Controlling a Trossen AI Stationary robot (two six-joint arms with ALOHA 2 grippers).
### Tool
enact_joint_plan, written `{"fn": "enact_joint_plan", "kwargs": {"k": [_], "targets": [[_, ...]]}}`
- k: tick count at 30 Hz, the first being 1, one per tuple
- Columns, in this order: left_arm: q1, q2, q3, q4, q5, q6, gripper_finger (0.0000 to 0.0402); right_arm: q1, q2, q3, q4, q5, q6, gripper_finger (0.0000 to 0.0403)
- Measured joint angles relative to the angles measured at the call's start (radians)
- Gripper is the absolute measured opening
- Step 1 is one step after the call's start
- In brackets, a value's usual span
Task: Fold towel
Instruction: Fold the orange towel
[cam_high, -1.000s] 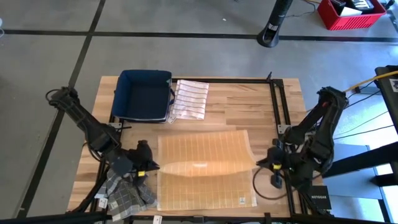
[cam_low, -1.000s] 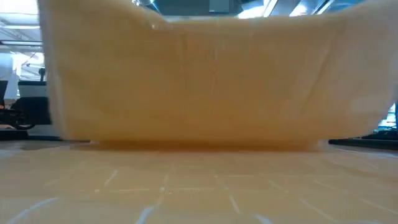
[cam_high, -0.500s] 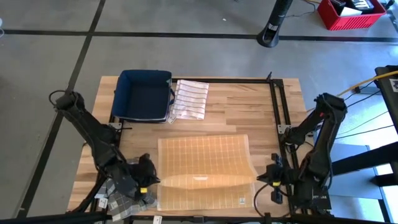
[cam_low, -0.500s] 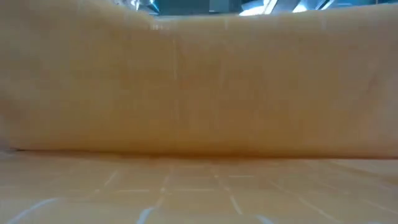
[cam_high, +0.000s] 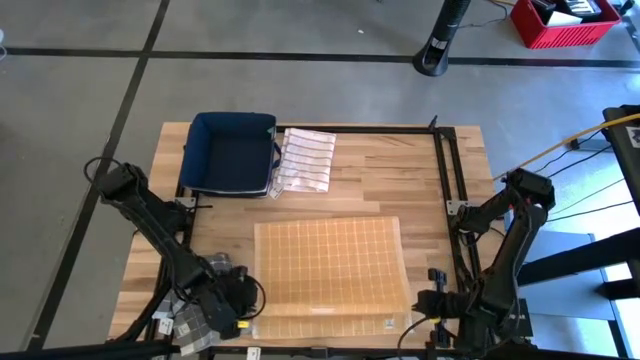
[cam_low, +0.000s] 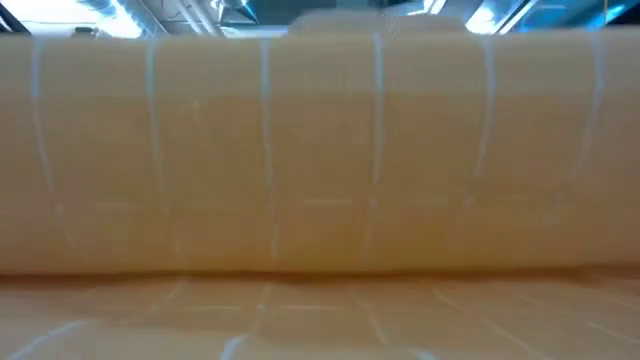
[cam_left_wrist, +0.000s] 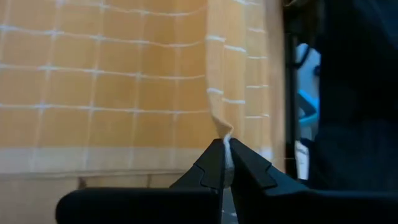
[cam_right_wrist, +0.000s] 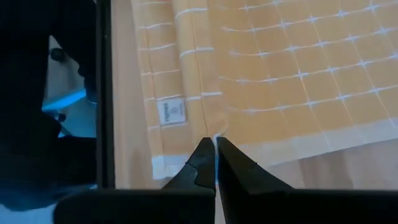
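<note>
Orange towel (cam_high: 330, 268) partly held up by both grippers (folded), roughly square — fold along near edge

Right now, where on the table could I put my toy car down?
Bare wood lies right of the striped white cloth, up to the black frame rail, above the orange checked towel. A narrower strip runs below the dark blue tray. The front left corner, with the grey checked cloth, is crowded.

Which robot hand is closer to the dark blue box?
The left. The left gripper sits at the orange checked towel's near-left corner, on the same side as the dark blue rectangular bin. The right gripper is at the near-right corner, farther away.
</note>
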Motion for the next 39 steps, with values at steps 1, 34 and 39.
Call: {"fn": "enact_joint_plan", "kwargs": {"k": [1,34,39], "targets": [[-0.003,-0.001,0.0,0.009,0.001,0.001,0.001,0.0,0.0,0.0,0.002,-0.001,0.006,0.0003],[-0.008,0.053,-0.001,0.15,0.092,-0.053,0.0048,0.011,0.033,-0.056,0.17,-0.21,0.185,0.0066],[-0.006,0.055,-0.001,0.156,0.143,-0.096,0.0114,0.01,0.033,-0.056,0.17,-0.226,0.192,0.0102]]}}
